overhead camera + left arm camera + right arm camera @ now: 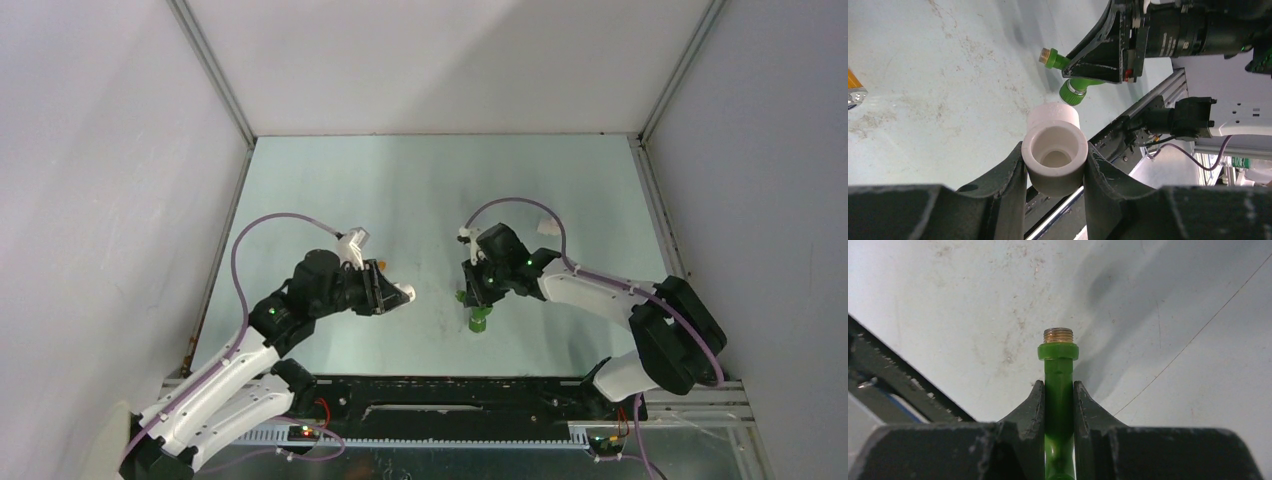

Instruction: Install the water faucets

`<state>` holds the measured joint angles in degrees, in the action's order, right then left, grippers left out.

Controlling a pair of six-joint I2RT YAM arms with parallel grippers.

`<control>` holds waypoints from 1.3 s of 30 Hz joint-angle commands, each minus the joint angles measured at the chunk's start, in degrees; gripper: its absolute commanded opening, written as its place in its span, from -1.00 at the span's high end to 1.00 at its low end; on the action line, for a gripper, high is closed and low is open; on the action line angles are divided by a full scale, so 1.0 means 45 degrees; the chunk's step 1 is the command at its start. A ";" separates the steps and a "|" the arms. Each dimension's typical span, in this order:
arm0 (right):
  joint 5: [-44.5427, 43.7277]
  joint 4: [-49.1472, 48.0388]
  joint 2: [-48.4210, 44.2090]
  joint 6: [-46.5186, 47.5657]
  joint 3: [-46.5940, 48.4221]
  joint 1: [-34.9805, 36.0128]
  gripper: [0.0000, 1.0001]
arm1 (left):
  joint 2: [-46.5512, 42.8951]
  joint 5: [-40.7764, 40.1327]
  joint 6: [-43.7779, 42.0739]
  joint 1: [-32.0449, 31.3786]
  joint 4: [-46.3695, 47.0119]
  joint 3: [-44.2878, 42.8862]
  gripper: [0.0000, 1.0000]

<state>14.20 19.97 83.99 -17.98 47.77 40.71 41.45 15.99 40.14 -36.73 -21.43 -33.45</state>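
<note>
Left wrist view shows your left claw pinching a white elbow fitting, its open socket facing the camera. Your right claw is pressed onto the green faucet near the middle of the tabletop, with its brass thread bare. Thread and socket are near but apart, so I judge nothing is installed yet. Mating and screwing remain, then the orange faucet, cut off at the frame's edge. Much of the green faucet's body hides behind the claw, and you cannot tell whether thread and socket line up.
</note>
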 commanded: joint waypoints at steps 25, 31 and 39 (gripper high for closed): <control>-0.0071 -0.2072 -0.0274 -0.1566 -0.1845 -0.0019 0.44 | -0.0045 -0.0255 -0.0249 -0.0080 0.0416 -0.0233 1.00; -0.0184 -0.2119 -0.0404 -0.1625 -0.1846 -0.0059 0.83 | -0.0298 -0.0466 -0.0581 -0.0074 0.0247 -0.0507 1.00; 0.1756 -0.0366 -0.2985 0.0422 -0.0630 -0.0611 1.00 | -0.0735 0.0600 -0.1233 -0.0066 0.0990 -0.0895 1.00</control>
<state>15.22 15.46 79.05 -22.11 39.79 39.40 39.70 15.42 37.71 -36.80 -21.58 -33.76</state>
